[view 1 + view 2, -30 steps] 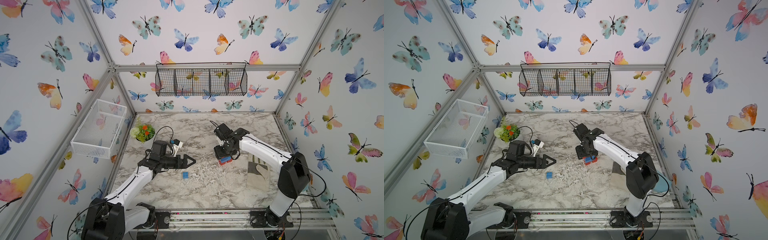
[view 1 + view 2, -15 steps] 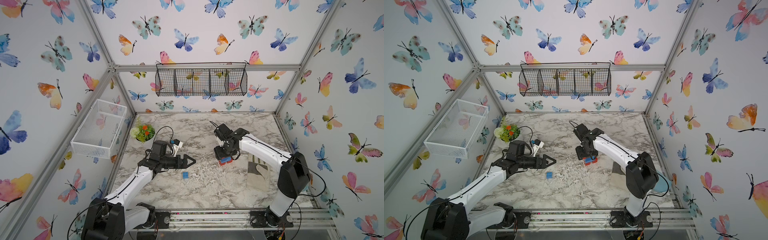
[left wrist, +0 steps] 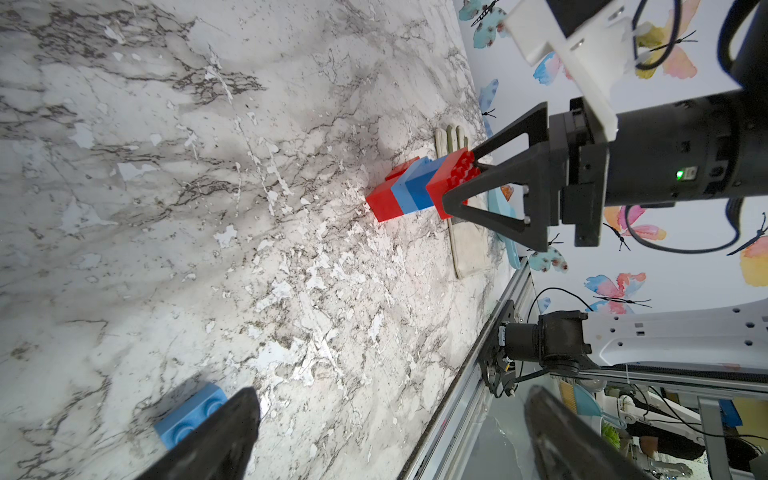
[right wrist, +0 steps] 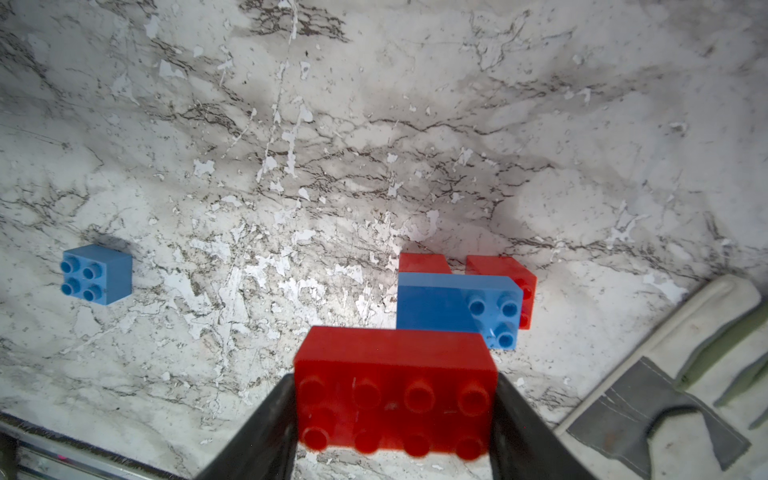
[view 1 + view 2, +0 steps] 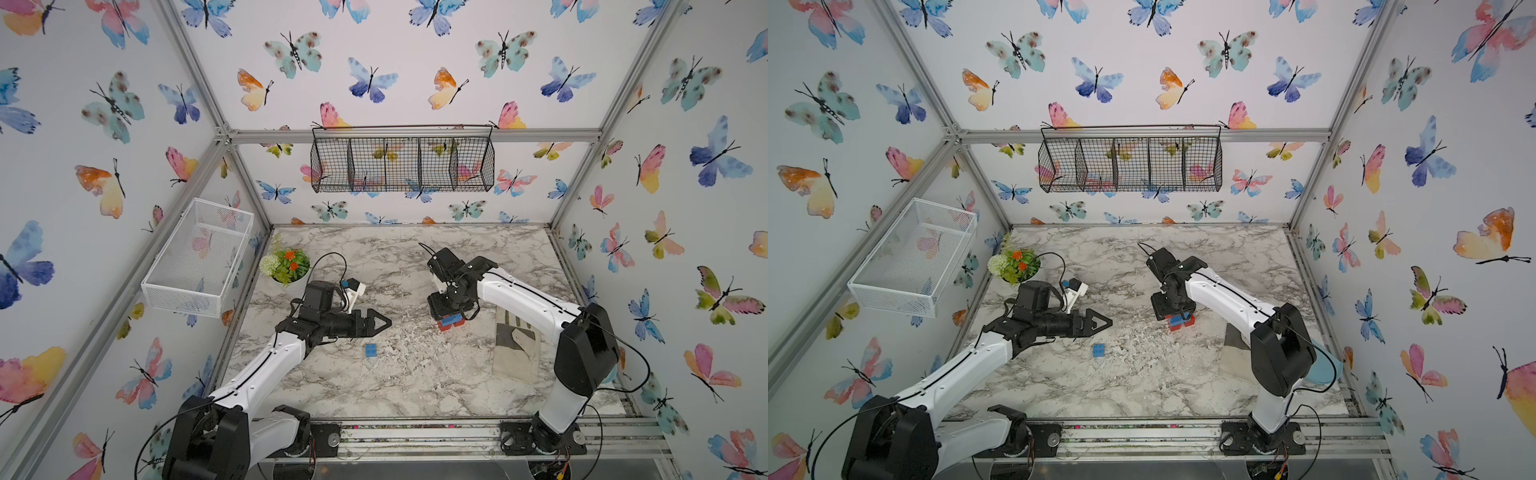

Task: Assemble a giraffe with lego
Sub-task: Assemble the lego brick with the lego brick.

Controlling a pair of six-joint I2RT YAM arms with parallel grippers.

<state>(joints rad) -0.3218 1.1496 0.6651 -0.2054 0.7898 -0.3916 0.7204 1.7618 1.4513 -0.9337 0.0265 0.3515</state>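
Note:
The giraffe (image 5: pixel 451 324) (image 5: pixel 1181 323) stands right of the table's middle: two red square legs, a long blue body (image 4: pixel 436 303) and more blue above it. A long red brick (image 4: pixel 395 399) (image 3: pixel 446 183) tops the stack. My right gripper (image 4: pixel 395 415) (image 5: pixel 451 309) points straight down, shut on that brick's two ends. A loose small blue lego brick (image 5: pixel 371 350) (image 5: pixel 1099 350) (image 4: pixel 97 274) (image 3: pixel 189 415) lies on the marble left of the figure. My left gripper (image 3: pixel 390 436) (image 5: pixel 376 322) hovers level just behind that brick, open and holding nothing.
A grey work glove (image 5: pixel 515 349) (image 4: pixel 665 395) lies flat right of the figure. A flower pot (image 5: pixel 286 266) stands at the back left. A white mesh basket (image 5: pixel 199 253) hangs on the left wall and a black wire basket (image 5: pixel 401 164) on the back wall. An aluminium rail (image 5: pixel 415 432) borders the front.

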